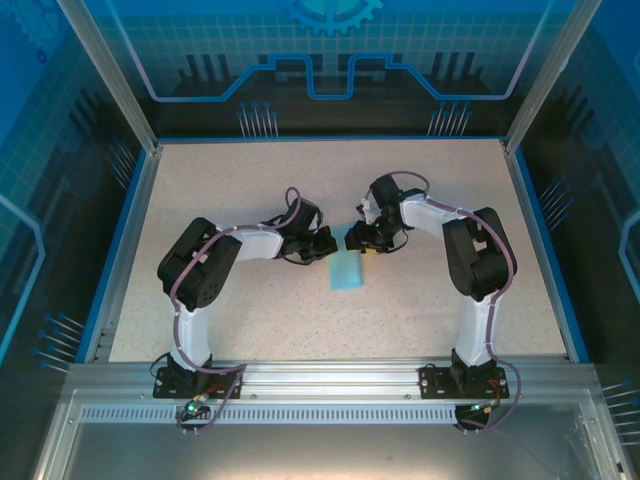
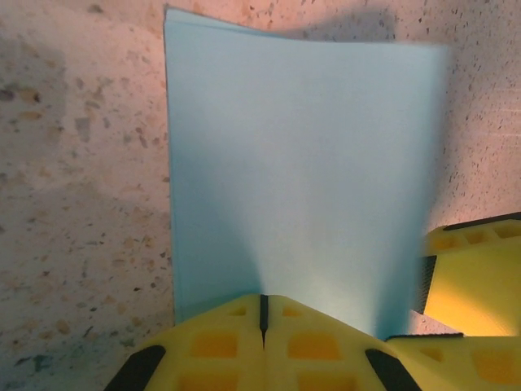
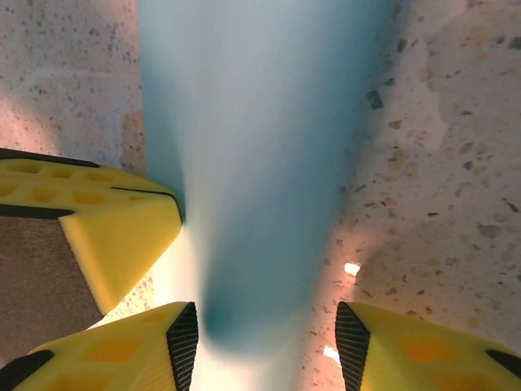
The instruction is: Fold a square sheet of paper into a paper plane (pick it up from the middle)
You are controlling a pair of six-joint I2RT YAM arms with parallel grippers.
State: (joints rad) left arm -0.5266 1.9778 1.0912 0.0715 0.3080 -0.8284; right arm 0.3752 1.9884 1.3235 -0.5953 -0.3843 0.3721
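One sheet (image 2: pixel 301 163); left pincer (image 2: pixel 262 314) pinches it.

A pale speckled bench (image 1: pixel 200 180) is sitting inside an enclosure, with blue edging (image 1: pixel 122 250) running along its sides. Two aluminium posts (image 1: pixel 110 75) are slanting up from its far corners. Behind it, a dark wall panel (image 1: pixel 330 60) is showing blue circuit-style line art. A ribbed aluminium rail (image 1: pixel 330 375) is spanning the near edge, catching the light.
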